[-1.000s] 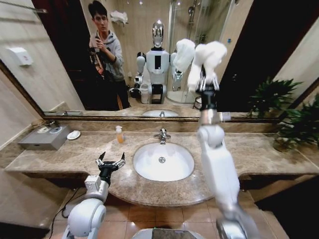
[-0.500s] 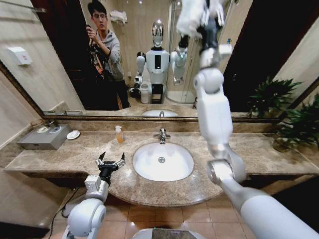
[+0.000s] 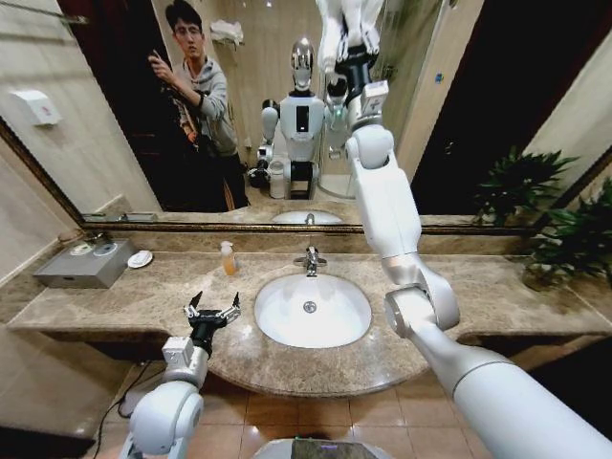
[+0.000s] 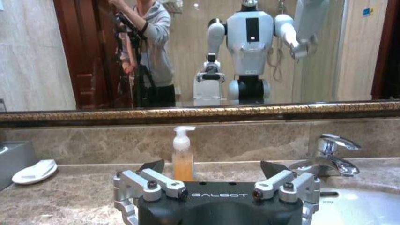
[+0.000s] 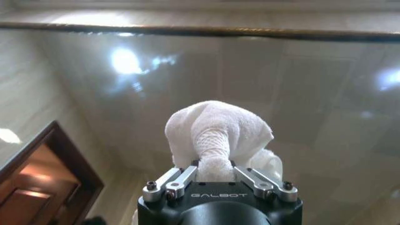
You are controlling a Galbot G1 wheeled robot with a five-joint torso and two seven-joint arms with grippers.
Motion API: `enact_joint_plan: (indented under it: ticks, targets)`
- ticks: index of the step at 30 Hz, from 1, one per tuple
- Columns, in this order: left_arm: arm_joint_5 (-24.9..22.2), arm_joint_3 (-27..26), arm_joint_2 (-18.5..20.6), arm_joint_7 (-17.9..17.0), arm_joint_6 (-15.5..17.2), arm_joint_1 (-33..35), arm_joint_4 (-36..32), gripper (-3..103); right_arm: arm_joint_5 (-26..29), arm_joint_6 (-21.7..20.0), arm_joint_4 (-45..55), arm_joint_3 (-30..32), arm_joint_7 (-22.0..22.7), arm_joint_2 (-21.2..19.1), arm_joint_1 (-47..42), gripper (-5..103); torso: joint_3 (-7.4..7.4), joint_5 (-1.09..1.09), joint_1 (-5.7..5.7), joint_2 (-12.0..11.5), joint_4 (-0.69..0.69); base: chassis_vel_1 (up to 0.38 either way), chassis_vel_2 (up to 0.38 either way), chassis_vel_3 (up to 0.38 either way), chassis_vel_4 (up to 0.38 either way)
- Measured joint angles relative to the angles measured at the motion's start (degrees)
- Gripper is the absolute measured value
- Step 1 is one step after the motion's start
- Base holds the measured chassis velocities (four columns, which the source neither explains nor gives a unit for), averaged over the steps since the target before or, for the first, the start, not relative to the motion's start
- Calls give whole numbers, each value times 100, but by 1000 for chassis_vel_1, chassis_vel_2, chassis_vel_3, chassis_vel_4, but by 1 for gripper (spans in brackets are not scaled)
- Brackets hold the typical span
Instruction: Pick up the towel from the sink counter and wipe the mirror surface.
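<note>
Hovering low over the front edge of the sink counter (image 3: 115,311), the left gripper (image 3: 211,310) has its fingers spread wide with nothing between them. Just right of it the oval white basin (image 3: 313,311) is sunk into the speckled marble, with a drain at its bottom and no object in it. Behind the basin stands the chrome tap (image 3: 310,259), with a soap dispenser (image 3: 229,257) of amber liquid to its left. Farther left a small white dish (image 3: 141,258) sits beside a grey box (image 3: 86,264) at the counter's end. The right arm reaches up from the counter's front, high against the mirror (image 3: 105,124). There the right gripper (image 5: 214,174) has its fingers pinched narrow on the towel (image 5: 216,133), which bunches out past the fingertips toward the glass; whether the cloth touches the mirror cannot be told. A potted plant (image 3: 564,239) stands at the counter's right end.
</note>
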Motion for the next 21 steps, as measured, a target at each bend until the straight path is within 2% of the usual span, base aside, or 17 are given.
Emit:
enact_joint_plan:
  ticks: [3, 5, 11, 14, 21]
  targets:
    - [0, 0, 0, 0, 0, 0, 0, 100, -10, 23, -9, -277, -42, -2, -80, 13, 0, -1, 0, 0, 3, 0, 0, 0, 0]
    - [0, 0, 0, 0, 0, 0, 0, 100, 69, 51, 147, -652, -261, -3, -275, 13, -1, -2, 0, 0, 4, 0, 0, 0, 0]
    - [0, 0, 0, 0, 0, 0, 0, 100, 142, 185, 174, -815, -627, -5, -526, 13, -1, -2, 0, 0, 4, 0, 0, 0, 0]
    - [0, 0, 0, 0, 0, 0, 0, 100, 135, 207, 110, -727, -619, -6, -565, 13, 0, -1, 0, 0, 4, 0, 0, 0, 0]
    - [0, 0, 0, 0, 0, 0, 0, 100, 176, 205, 337, -289, -147, -11, -697, 13, 0, 0, 1, 0, 2, 0, 0, 0, 0]
